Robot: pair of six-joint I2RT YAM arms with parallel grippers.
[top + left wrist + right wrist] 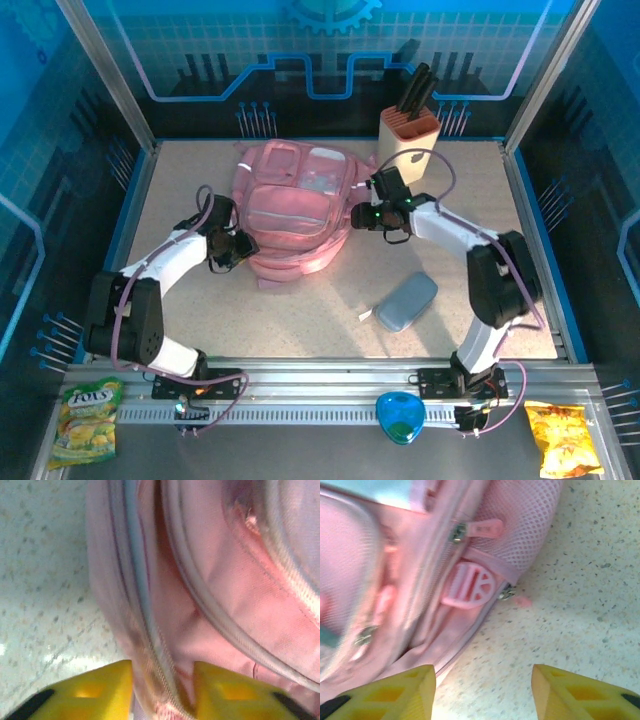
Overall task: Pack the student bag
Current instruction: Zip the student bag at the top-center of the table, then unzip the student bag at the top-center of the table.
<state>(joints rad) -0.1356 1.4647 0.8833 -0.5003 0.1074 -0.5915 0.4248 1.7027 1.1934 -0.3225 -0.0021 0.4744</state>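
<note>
Left gripper [236,246] is partly open, with its yellow fingers [100,692] either side of the zip ridge [150,645] on the student bag [295,205]. Fabric sits in the gap, but the wrist view is too blurred to tell if the pads touch it; it doesn't look like a firm grip. Right gripper [362,215] is open wide and holds nothing. Bare table [580,580] lies between its fingers, and the bag edge with a zip pull [485,528] and plastic buckle [468,585] is just beside one finger.

The bag lies flat mid-table toward the back, front pockets up, between the two grippers.

Risks, as I judge them:
- The bag is soft and nothing pins it, so a one-sided pull likely drags or folds it instead of opening it.
- If the left jaws close here, they may pinch only the thin zip ridge and slip off.
- If the right jaws close here, they could catch the mesh pocket [530,510] or the buckle rather than the zip pull.
- The grey pouch [406,302] sits well apart from the bag, and with no opening held wide, loading it could snag.
- The right wrist is near the knife block [408,135], so a swing back could clip it.

Pose:
- The left arm has its elbow bent out and its forearm angled in to the bag's lower-left corner, wrist low.
- The right arm is folded, with its forearm running leftward to the bag's right side, wrist low.
</note>
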